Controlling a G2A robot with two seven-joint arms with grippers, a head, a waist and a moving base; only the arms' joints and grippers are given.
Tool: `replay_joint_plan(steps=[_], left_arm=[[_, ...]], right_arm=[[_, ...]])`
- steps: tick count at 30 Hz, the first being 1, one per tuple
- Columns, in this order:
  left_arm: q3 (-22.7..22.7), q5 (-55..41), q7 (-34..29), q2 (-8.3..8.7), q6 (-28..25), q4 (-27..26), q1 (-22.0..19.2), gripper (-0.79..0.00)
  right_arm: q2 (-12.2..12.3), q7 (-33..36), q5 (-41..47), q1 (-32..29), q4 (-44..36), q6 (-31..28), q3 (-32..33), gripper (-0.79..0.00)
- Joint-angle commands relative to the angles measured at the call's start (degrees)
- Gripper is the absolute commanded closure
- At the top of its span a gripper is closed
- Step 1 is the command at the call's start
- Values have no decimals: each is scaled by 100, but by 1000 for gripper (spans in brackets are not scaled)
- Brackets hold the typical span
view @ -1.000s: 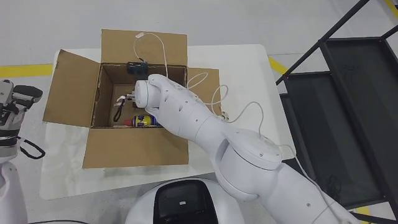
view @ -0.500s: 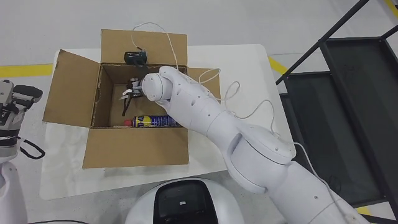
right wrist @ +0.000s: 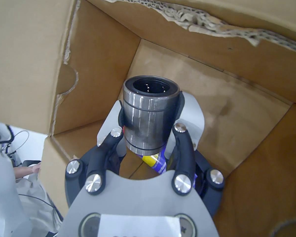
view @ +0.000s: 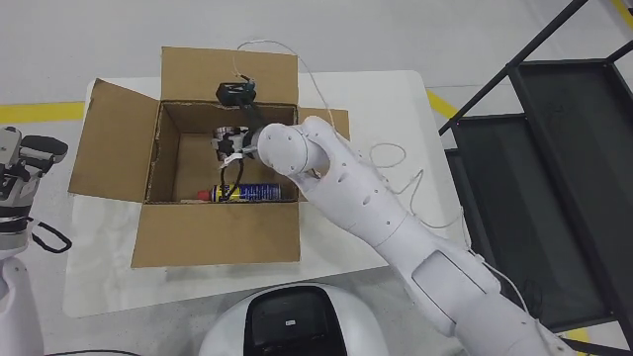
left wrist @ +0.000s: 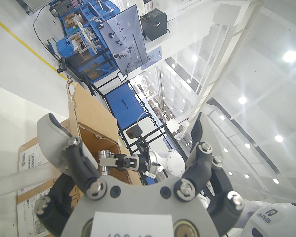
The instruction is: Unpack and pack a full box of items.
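An open cardboard box (view: 109,138) stands on the white table (view: 376,99). My right gripper (view: 229,145) hangs over the box's back middle, shut on a steel cylinder sleeve (right wrist: 149,114) that stands upright between the fingers (right wrist: 182,139). The sleeve (left wrist: 103,165) is level with the box's rim in the left wrist view. A blue and yellow spray can (view: 247,193) lies on the box floor near the front wall, and its end (right wrist: 154,161) peeks out under the sleeve. My left gripper (left wrist: 124,127) sits off the table's left edge, open, pointing up at the ceiling with nothing in it.
All box flaps are folded outward; the left flap (view: 104,153) and front flap (view: 213,237) cover part of the table. A black metal rack (view: 534,178) stands to the right of the table. White cable (view: 396,173) loops along the right arm.
My right gripper rose from deep in the box's left half and shifted right and back with the steel sleeve in it. The spray can is now mostly uncovered. The left arm stayed still.
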Motion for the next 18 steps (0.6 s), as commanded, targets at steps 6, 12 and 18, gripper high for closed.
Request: replay_joint_plan(steps=[6,12,18], left_arm=[[0,0,0,0,0,0,0,-785],[0,0,0,0,0,0,0,-785],[0,0,0,0,0,0,0,-785]], right_arm=[[289,146,290,-911,-1017,-807,933,0],[428,-208,406,-1439,-1453,-1215,1452,0],[553,-207,672,-1962,-1821,-1713,1868,0]])
